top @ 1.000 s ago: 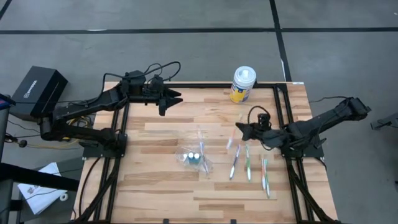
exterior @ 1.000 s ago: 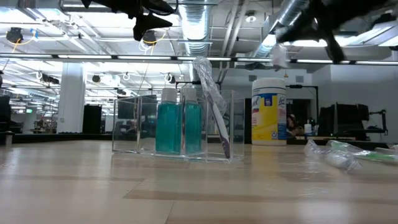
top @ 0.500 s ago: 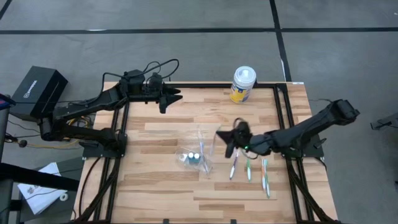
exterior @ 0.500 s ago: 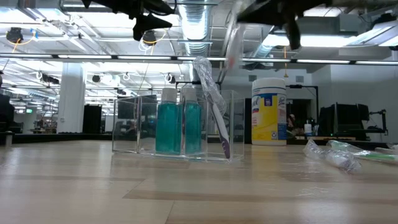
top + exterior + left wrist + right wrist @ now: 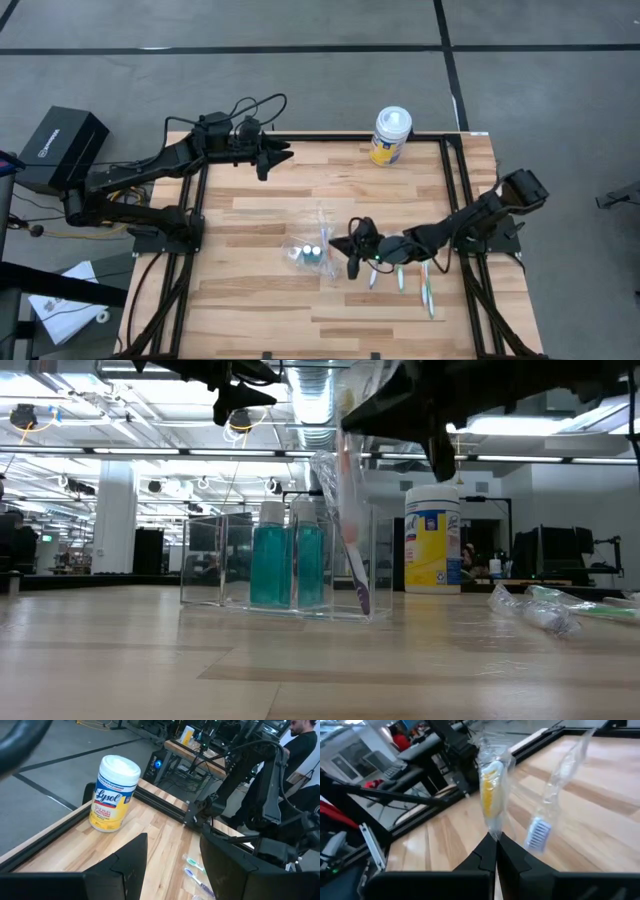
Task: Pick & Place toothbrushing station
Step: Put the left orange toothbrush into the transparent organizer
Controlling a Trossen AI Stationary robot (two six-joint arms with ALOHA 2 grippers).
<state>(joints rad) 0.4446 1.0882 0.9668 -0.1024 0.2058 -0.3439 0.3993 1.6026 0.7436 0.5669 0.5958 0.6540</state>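
Two right gripper fingers pinch a wrapped orange toothbrush; the left gripper's fingers stand apart, empty.

A clear holder stands upright mid-surface, holding two teal tubes and one wrapped purple toothbrush. Several wrapped toothbrushes lie flat beside it.

The right hand has swung away from the wipes canister, across the counter, and now sits just beside the clear organizer. The wrapped orange toothbrush pinched in its closed fingers has travelled with it and now stands close to the organizer's purple toothbrush.
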